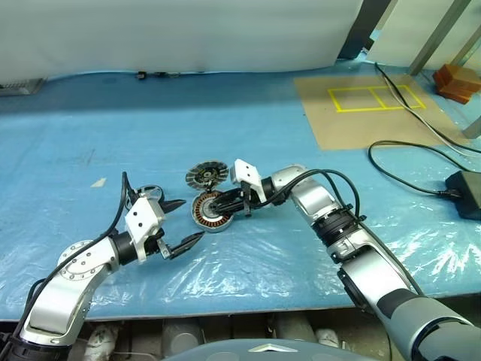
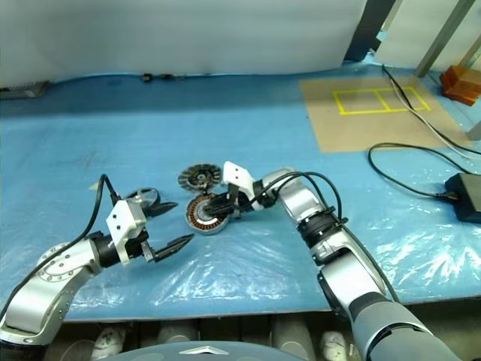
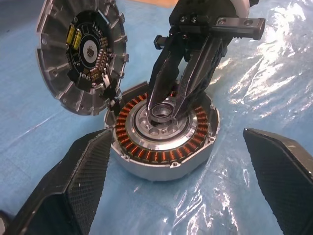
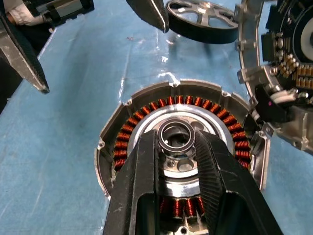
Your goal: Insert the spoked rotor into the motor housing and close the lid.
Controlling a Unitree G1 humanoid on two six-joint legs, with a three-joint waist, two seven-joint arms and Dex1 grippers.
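The motor housing [image 1: 210, 213], a grey cup ringed with copper windings, lies on the blue sheet. My right gripper [image 4: 175, 136] reaches over it from the right, shut on a small metal ring [image 3: 161, 111] at the pale centre. The finned lid [image 1: 207, 175] rests just behind the housing, its inner side with dark electronics showing in the left wrist view. The spoked rotor [image 2: 143, 200] lies to the left of the housing, behind my left gripper [image 1: 189, 221]. That gripper stands open just left of the housing with nothing between its fingers [image 3: 73, 186].
Crinkled clear plastic covers the blue sheet near the table's front edge. A brown board with yellow tape [image 1: 368, 113] lies at the back right. Black cables run to a power brick [image 1: 464, 194] at the right. Orange blocks [image 1: 458, 81] sit in the far right corner.
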